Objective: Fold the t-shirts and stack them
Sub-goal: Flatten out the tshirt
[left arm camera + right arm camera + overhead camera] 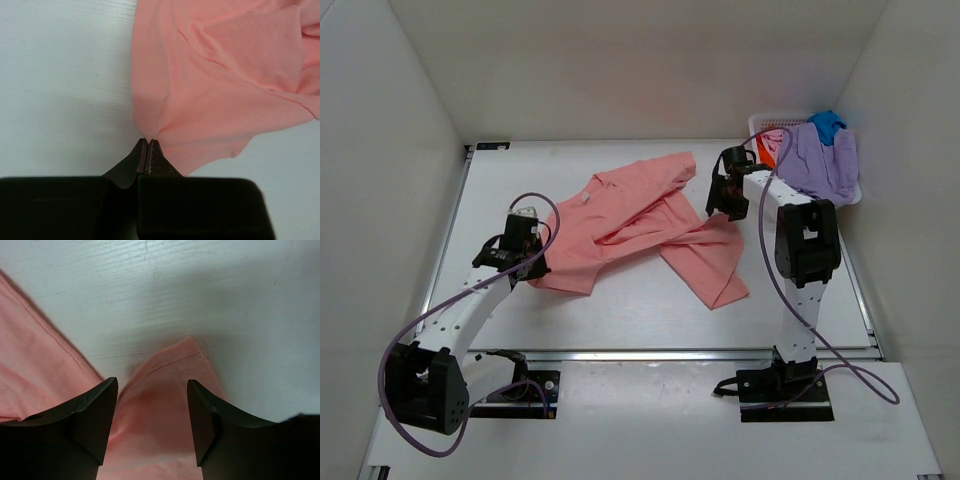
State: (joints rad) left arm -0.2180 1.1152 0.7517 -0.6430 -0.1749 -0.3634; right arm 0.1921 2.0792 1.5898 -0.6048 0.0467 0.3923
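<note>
Left gripper point(146, 150) clenched on the edge of the salmon-pink t-shirt point(620, 225), centre of the top view, anchoring it for the fold. Right gripper point(152, 415) spread over a corner (nothing pinched yet), lined up to grab.

Left end effector point(147, 142) pinched closed, arm low — right end effector point(152, 384) spread wide.

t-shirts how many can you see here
4: a salmon-pink one spread on the table, plus a lavender one, a bright blue one and an orange-red one in the basket at far right; more may hide beneath.
</note>
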